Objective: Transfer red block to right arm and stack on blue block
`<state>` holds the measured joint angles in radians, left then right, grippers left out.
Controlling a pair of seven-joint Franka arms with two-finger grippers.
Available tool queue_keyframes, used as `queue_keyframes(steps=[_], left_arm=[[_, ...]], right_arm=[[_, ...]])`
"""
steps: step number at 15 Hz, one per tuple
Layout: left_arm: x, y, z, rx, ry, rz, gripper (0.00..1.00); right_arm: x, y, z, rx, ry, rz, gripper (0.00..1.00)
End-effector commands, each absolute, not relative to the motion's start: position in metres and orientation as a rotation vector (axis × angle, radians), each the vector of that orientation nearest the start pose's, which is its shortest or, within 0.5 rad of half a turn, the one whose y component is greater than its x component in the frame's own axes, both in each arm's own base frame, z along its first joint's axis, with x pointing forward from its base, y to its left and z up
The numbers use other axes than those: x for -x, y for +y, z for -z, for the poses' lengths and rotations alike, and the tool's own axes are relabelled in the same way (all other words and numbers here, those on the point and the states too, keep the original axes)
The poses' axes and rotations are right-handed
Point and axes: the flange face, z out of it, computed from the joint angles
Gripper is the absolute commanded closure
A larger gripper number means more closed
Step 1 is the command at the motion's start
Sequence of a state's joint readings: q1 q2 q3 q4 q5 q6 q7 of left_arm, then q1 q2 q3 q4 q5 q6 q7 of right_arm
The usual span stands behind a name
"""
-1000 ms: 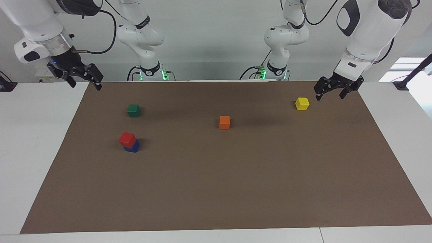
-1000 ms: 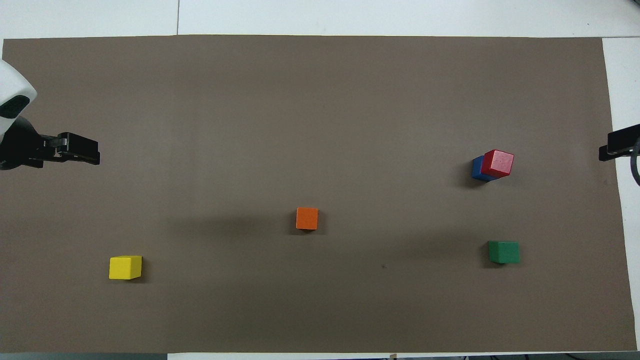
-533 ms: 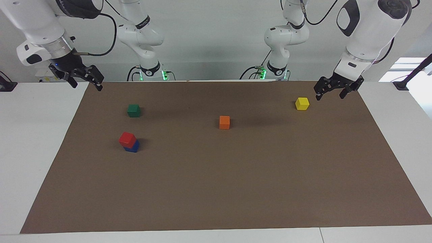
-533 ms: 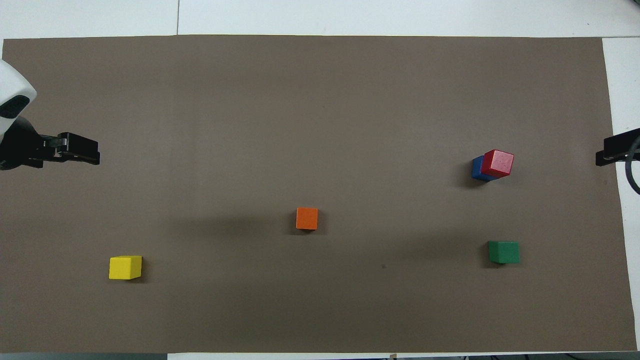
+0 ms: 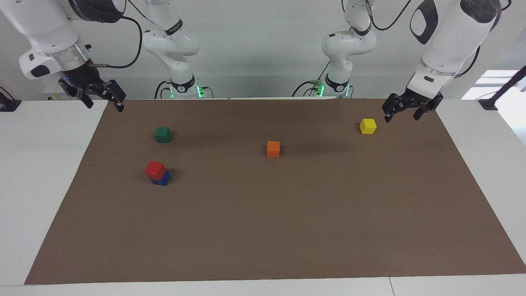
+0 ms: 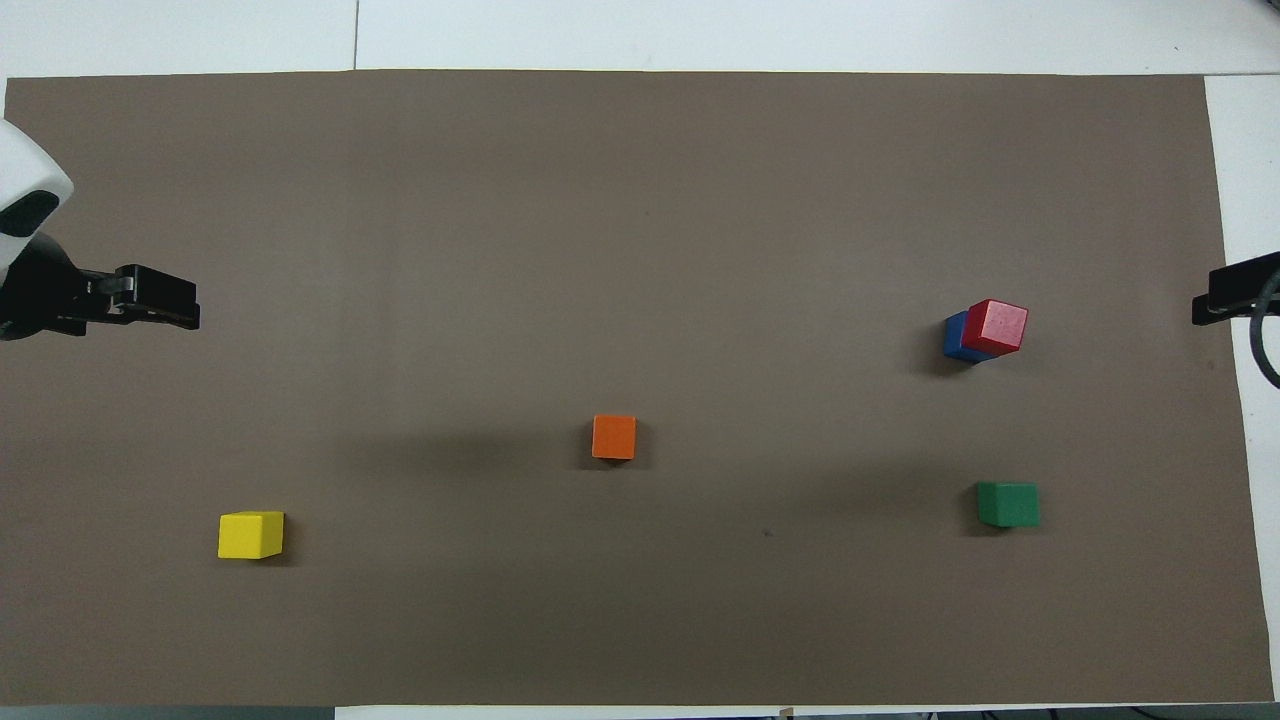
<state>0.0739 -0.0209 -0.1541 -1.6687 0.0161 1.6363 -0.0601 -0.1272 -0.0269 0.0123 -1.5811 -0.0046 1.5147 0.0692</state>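
Observation:
The red block [image 5: 155,169] sits on the blue block [image 5: 161,179], turned a little askew, toward the right arm's end of the brown mat. The stack also shows in the overhead view, red [image 6: 998,326] on blue [image 6: 956,338]. My right gripper [image 5: 103,104] is open and empty, raised over the mat's edge at the right arm's end, well apart from the stack; its tip shows in the overhead view [image 6: 1228,292]. My left gripper [image 5: 401,116] is open and empty, over the mat's edge at the left arm's end, and also shows in the overhead view [image 6: 150,308].
A green block [image 5: 163,134] lies nearer to the robots than the stack. An orange block [image 5: 273,149] lies mid-mat. A yellow block [image 5: 367,126] lies beside the left gripper. The brown mat [image 5: 263,230] covers the white table.
The right gripper has stayed at the mat's edge. The left arm and all blocks have not moved.

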Motion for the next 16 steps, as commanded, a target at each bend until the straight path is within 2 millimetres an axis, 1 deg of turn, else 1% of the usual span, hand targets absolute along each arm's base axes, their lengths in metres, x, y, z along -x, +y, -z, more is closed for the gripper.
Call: queue_keyframes(steps=[1,5,6,8,16], left_arm=[[-0.5441,-0.0412,-0.5982,3.128,0.010,-0.011,0.00],[-0.5440,-0.0411,-0.5981,3.128,0.010,-0.014,0.00],[-0.5439,-0.0411,-0.5974,3.128,0.010,-0.016,0.00],[-0.5440,-0.0411,-0.5975,3.128,0.010,-0.014,0.00],[-0.5440,-0.0411,-0.5975,3.128,0.010,-0.014,0.00]], right_arm=[[-0.5306,-0.0671,-0.6251,3.148,0.276,-0.025,0.00],[-0.5297,-0.0675,-0.6249,3.153,0.272,-0.030,0.00],[-0.5292,-0.0675,-0.6245,3.155,0.248,-0.038,0.00],[-0.5293,-0.0683,-0.6247,3.161,0.125,-0.037,0.00],[-0.5298,-0.0673,-0.6264,3.160,0.124,-0.027,0.00]])
